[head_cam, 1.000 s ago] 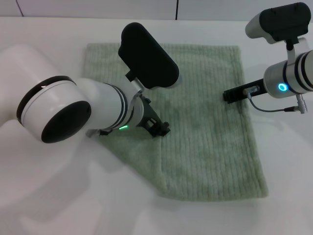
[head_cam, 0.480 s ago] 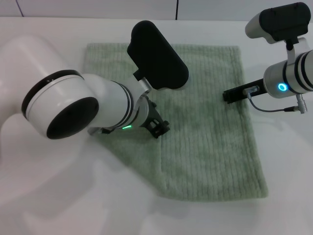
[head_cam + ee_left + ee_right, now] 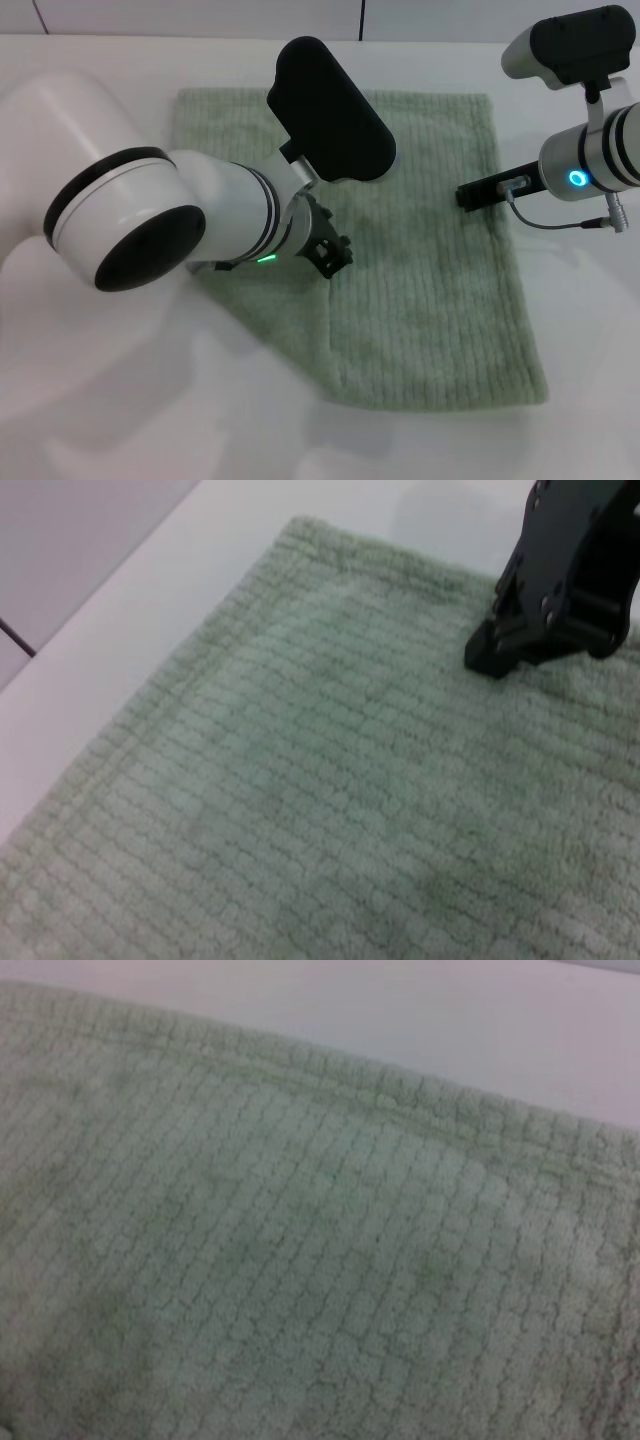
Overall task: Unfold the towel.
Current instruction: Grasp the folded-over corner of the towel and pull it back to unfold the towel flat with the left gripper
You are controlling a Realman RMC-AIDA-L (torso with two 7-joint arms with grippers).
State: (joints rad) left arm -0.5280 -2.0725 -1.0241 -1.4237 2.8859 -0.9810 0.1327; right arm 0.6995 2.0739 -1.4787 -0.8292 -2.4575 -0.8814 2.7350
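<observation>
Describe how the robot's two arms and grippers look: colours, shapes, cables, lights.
Both arms are glossy white cylinders with black joint rings and black camera housings. The left arm shows a green light, the right arm a blue glowing ring and a grey cable. The left gripper and right gripper are black.

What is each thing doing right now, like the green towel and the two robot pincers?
towel: lying on the white table with its near left corner folded over, not held.
left pincer: low over the towel's middle, holding nothing.
right pincer: at the towel's right edge, not gripping it.
</observation>
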